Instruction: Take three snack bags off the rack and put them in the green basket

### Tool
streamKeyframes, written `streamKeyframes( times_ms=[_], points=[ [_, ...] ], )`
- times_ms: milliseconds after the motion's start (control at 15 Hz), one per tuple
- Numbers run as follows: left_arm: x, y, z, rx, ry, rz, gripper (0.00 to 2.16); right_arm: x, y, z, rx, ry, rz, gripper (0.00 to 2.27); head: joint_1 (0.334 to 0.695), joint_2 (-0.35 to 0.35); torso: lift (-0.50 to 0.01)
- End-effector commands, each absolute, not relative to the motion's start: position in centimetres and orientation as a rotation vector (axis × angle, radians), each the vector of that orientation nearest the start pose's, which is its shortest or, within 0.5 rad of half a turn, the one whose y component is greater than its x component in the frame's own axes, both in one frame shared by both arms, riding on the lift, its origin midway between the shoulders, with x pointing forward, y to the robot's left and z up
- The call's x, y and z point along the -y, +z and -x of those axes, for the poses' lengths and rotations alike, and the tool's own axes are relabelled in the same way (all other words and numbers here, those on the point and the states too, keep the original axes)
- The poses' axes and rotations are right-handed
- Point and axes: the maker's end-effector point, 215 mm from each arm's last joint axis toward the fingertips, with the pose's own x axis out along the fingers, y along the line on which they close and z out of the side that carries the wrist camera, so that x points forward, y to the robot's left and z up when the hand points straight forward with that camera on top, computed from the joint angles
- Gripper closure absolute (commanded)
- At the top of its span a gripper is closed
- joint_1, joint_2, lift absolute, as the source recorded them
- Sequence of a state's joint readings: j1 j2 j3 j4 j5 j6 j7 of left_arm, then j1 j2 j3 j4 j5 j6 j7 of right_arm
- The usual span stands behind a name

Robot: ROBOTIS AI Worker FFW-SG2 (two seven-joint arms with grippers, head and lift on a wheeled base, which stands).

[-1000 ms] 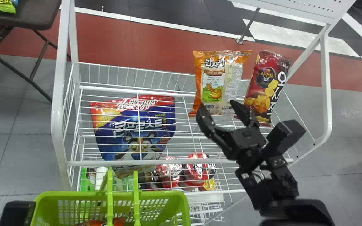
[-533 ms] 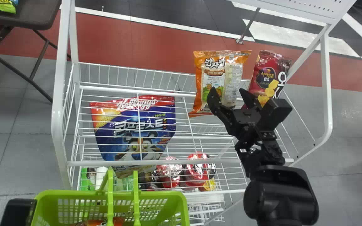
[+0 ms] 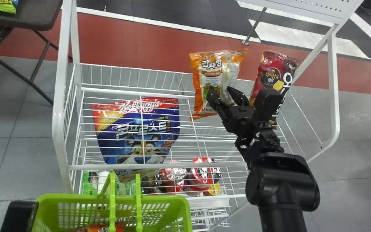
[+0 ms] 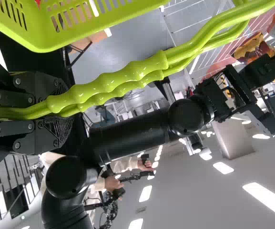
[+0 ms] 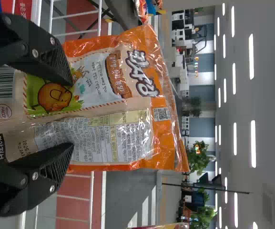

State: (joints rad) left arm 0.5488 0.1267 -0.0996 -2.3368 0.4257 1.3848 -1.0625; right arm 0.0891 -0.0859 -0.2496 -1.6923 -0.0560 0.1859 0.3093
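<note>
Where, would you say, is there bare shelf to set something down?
The wire shelf is bare between the blue cereal bag and the right hand, plus a narrow strip toward the left post. It is crowded around that hand, with the orange bag and red bag.

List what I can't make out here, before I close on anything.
- Head view: near part of the green basket and the orange bag inside it, cut off by the bottom edge.
- Head view: part of the red snack bag, behind the right gripper.
- Right wrist view: whether the fingers touch the orange snack bag; they overlap it.
- Head view: lower-shelf packs, broken up by wires.
</note>
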Motion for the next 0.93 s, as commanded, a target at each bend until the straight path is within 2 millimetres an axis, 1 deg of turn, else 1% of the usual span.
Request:
streamKeyframes(
  times_ms=[0,67,267,333,467,600,733,800,867],
  points=[
    [2.7,-36.4,-14.9,-1.016,-1.341,0.822,1.75,33.4,-35.7,-55.2,-0.094,0.068,0.012,2.24,0.695,-0.35,-0.023],
    [2.7,-36.4,-14.9,-1.016,-1.34,0.821,1.75,33.5,-35.4,-55.1,-0.091,0.066,0.001,2.24,0.695,-0.35,-0.023],
    [2.8,-36.4,-15.0,-1.013,-1.34,0.819,1.75,34.4,-35.6,-54.5,-0.096,0.052,0.003,2.24,0.695,-0.35,-0.023],
    [2.9,-36.3,-15.1,-1.013,-1.342,0.818,1.75,34.5,-35.6,-54.1,-0.097,0.049,-0.001,2.24,0.695,-0.35,-0.023],
    [2.9,-36.3,-15.0,-1.015,-1.341,0.817,1.75,34.7,-34.8,-52.7,-0.079,0.05,-0.032,2.24,0.695,-0.35,-0.023],
    [2.8,-36.3,-15.0,-1.018,-1.341,0.816,1.75,34.1,-33.4,-50.2,-0.06,0.063,-0.035,2.24,0.695,-0.35,-0.023],
    [2.9,-36.3,-14.8,-1.026,-1.342,0.819,1.75,33.0,-31.0,-47.3,-0.044,0.098,-0.03,2.24,0.695,-0.35,-0.023],
    [3.0,-36.3,-14.7,-1.028,-1.343,0.819,1.75,31.7,-30.3,-45.6,-0.075,0.141,-0.047,2.24,0.695,-0.35,-0.023],
    [3.0,-36.2,-14.7,-1.026,-1.343,0.816,1.75,30.7,-30.0,-43.9,-0.116,0.181,-0.059,2.24,0.695,-0.35,-0.023]
  ],
)
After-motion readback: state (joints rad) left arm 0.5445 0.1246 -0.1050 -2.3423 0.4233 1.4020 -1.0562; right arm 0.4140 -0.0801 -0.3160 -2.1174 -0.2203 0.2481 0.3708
